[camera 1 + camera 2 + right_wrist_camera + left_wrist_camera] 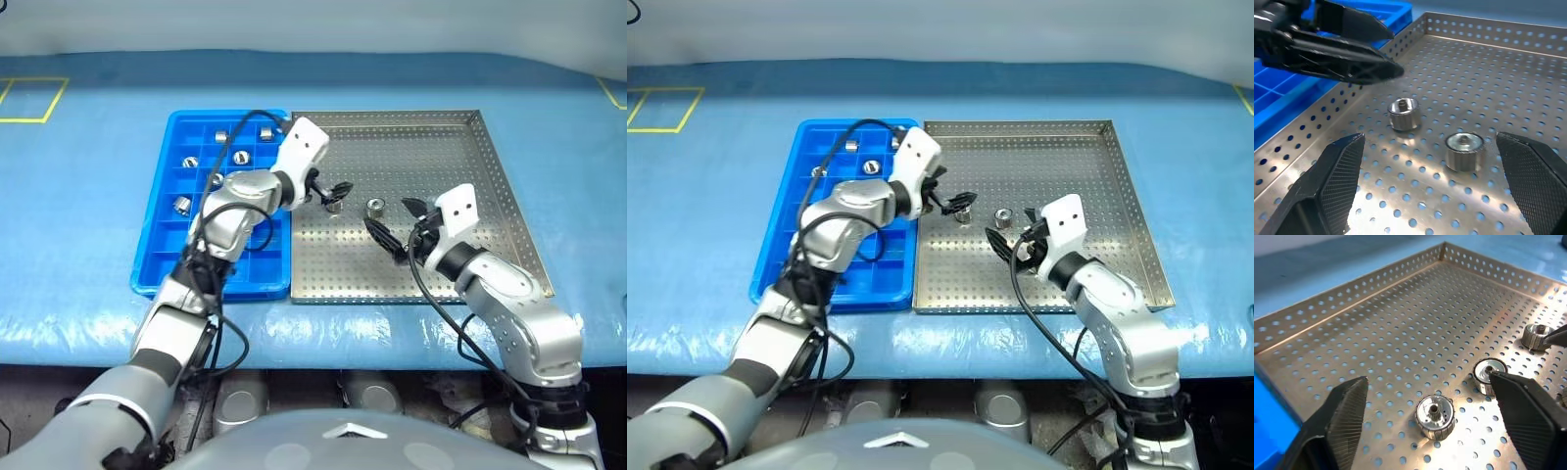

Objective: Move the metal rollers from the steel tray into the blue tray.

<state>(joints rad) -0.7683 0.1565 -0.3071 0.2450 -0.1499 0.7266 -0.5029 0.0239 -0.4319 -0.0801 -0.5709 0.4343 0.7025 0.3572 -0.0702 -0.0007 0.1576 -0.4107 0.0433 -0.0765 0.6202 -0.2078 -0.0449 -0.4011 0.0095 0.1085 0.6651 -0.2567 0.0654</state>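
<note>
Both grippers spread, holding nothing: left gripper [338, 191] brackets 1 roller [1434, 416] on the steel tray [490, 176], right gripper [392, 230] near other rollers [375, 207]. Risks: arms clash; roller squirts sideways. Several already in blue tray [162, 211].

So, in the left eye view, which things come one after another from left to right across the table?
blue tray → left end effector → roller → right end effector → right rim of the steel tray
</note>
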